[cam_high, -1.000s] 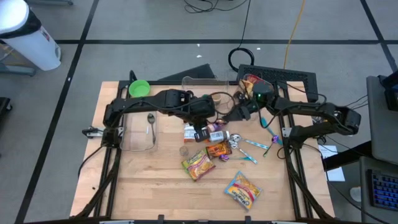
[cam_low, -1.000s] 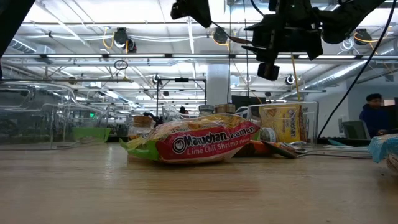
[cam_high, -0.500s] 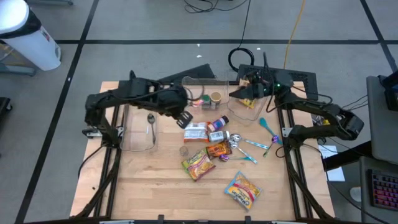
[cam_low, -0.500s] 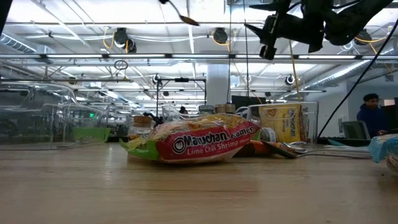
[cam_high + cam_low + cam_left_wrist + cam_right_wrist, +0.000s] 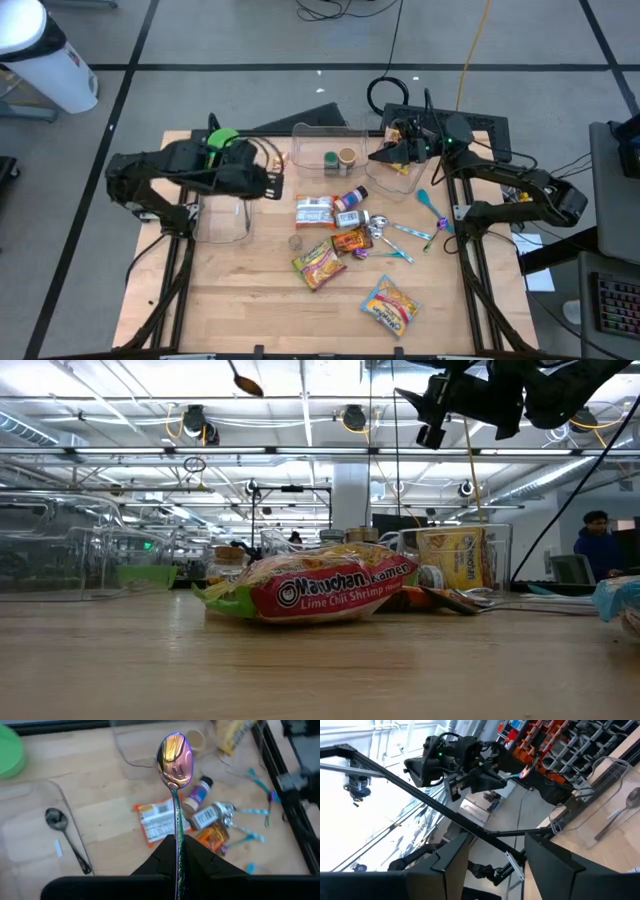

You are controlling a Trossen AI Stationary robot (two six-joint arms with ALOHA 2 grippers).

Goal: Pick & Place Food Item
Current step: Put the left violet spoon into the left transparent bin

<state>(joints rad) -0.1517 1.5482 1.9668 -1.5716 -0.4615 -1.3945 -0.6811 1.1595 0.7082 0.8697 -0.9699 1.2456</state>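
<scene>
High view: left pincer [image 5: 272,180] clamped on an iridescent spoon [image 5: 174,765], held in the air over the clear tray [image 5: 222,225] at the counter's [image 5: 250,300] left. Right pincer [image 5: 385,152], fingers apart and empty, hangs over the clear bin [image 5: 398,178] at back. Ramen packet [image 5: 318,264] lies mid-counter, near the spice bottles [image 5: 350,208].

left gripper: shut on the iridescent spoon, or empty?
Shut on it. In the left wrist view the left gripper's dark fingers clamp the iridescent spoon's handle, bowl raised above the table.
</scene>
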